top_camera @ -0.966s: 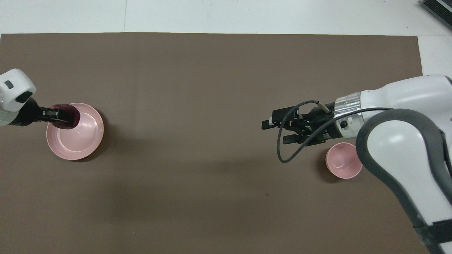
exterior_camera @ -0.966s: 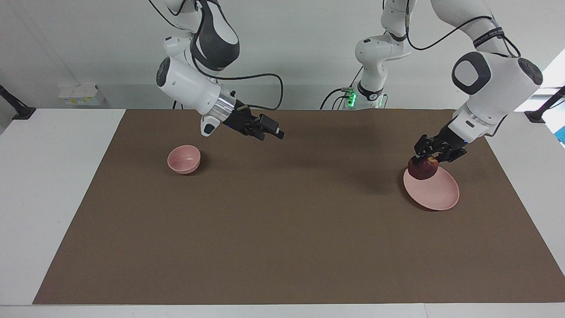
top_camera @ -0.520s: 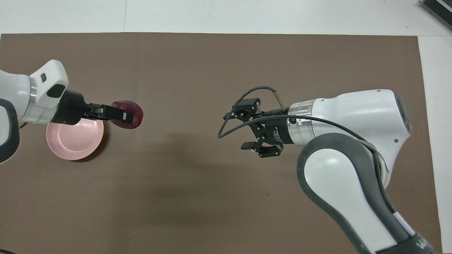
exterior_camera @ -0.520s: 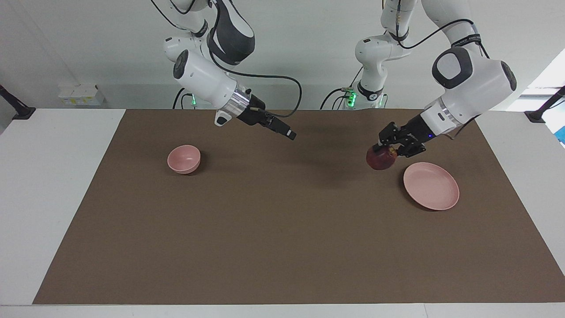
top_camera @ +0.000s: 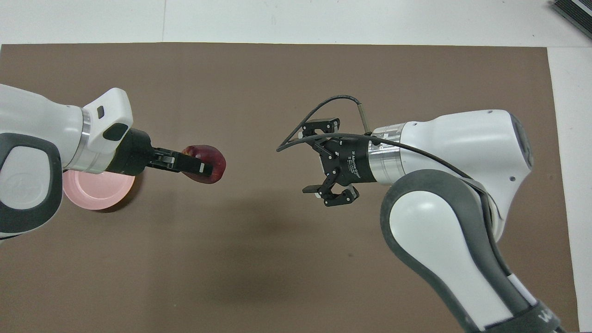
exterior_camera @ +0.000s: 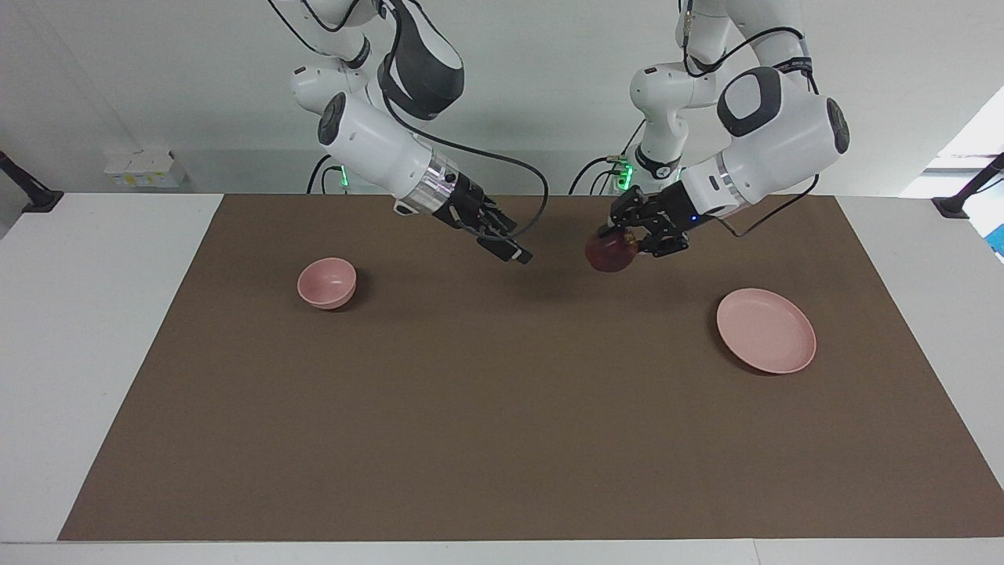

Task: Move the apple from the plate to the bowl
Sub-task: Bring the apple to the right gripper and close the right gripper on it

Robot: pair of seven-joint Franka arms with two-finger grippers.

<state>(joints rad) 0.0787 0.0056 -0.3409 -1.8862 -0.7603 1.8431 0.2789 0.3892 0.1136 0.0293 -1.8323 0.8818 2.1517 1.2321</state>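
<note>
- The left end effector point(exterior_camera: 616, 237) point(top_camera: 196, 165) is clenched on the apple point(exterior_camera: 609, 253) point(top_camera: 206, 157), its fingers pressing on the fruit from two sides near its top, and it carries the fruit in the air.
- In the facing view the apple hangs clear of the brown mat point(exterior_camera: 502, 408), over the middle of the tabletop point(exterior_camera: 94, 329), somewhat toward the left arm's end.
- The apple touches nothing but the left end effector; it is off the plate and not in the bowl.
- The right end effector point(exterior_camera: 511, 249) point(top_camera: 319, 159) is released: in the overhead view its two fingers point(top_camera: 323, 124) stand wide apart with bare mat showing between them.
- It holds nothing and touches nothing, and it hovers over the middle of the mat, pointing toward the apple.
- The two end effectors face each other with a clear gap between them; the apple is near the right one's fingertips but apart from them.
- The plate point(exterior_camera: 766, 330) point(top_camera: 97, 196) lies flat on the mat toward the left arm's end, with nothing on it; in the overhead view the left arm covers much of it.
- The bowl point(exterior_camera: 326, 282) stands upright on the mat toward the right arm's end, with nothing in it; in the overhead view the right arm hides it.
- Plate and bowl are well apart, with both end effectors over the stretch between them.
</note>
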